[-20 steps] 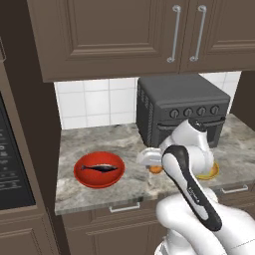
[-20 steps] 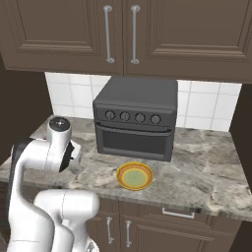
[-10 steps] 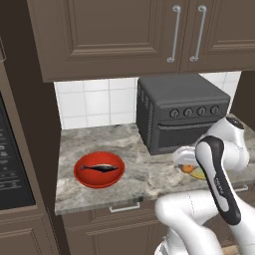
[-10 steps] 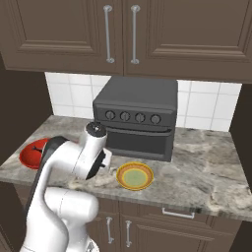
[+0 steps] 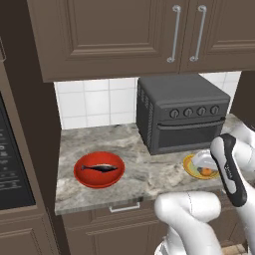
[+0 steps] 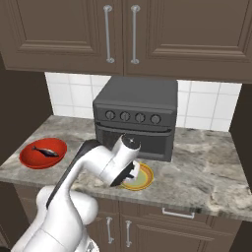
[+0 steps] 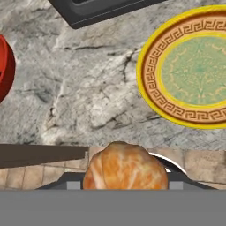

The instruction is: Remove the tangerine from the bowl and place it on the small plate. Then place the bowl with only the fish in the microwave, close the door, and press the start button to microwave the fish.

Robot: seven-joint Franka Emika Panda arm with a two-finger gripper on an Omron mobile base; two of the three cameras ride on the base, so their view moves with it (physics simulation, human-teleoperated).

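Observation:
My gripper (image 7: 126,178) is shut on the tangerine (image 7: 126,167), a small orange fruit that fills the bottom of the hand view. In the left base view the tangerine (image 5: 205,172) shows under the hand, just over the small plate (image 5: 191,167). The small plate (image 7: 194,75), yellow-rimmed with a pale green centre, lies bare, offset from the fruit near the counter's front edge. In the right base view my gripper (image 6: 132,173) hangs at the small plate's (image 6: 143,178) left side. The red bowl (image 5: 99,170) sits at the counter's left with the dark fish (image 5: 102,168) in it. The microwave (image 5: 10,164) shows at the far left.
A dark grey toaster oven (image 5: 182,112) stands on the counter right behind the plate. Brown wall cabinets (image 6: 123,34) hang above it. Bare marbled counter (image 5: 144,169) lies between bowl and plate. A drawer handle (image 6: 178,212) sits below the counter edge.
The arm has swung right, from beside the bowl to the plate, carrying the tangerine. The bowl and the fish have stayed in place.

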